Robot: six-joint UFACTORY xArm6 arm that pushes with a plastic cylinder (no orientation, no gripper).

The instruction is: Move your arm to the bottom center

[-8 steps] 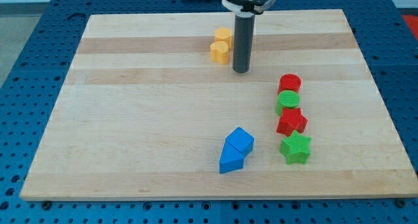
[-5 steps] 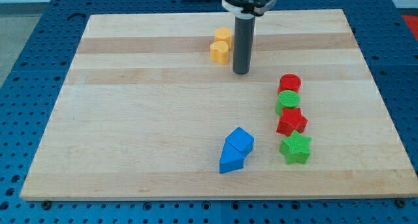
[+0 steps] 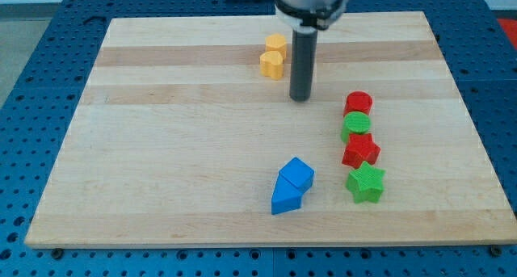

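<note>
My tip (image 3: 301,97) rests on the wooden board (image 3: 178,148) in the upper middle, just right of and below two yellow blocks, a hexagonal block and a rounded block (image 3: 272,64) touching it. A blue cube (image 3: 298,174) and a blue wedge-like block (image 3: 285,195) sit together near the view's bottom centre, well below the tip. The rod is upright and touches no block.
At the view's right a column runs downward: a red cylinder (image 3: 358,103), a green cylinder (image 3: 355,126), a red star (image 3: 360,152) and a green star (image 3: 365,182). The board lies on a blue perforated table (image 3: 32,59).
The tip has slid a little toward the view's bottom and slightly right, away from the yellow blocks. No block has moved.
</note>
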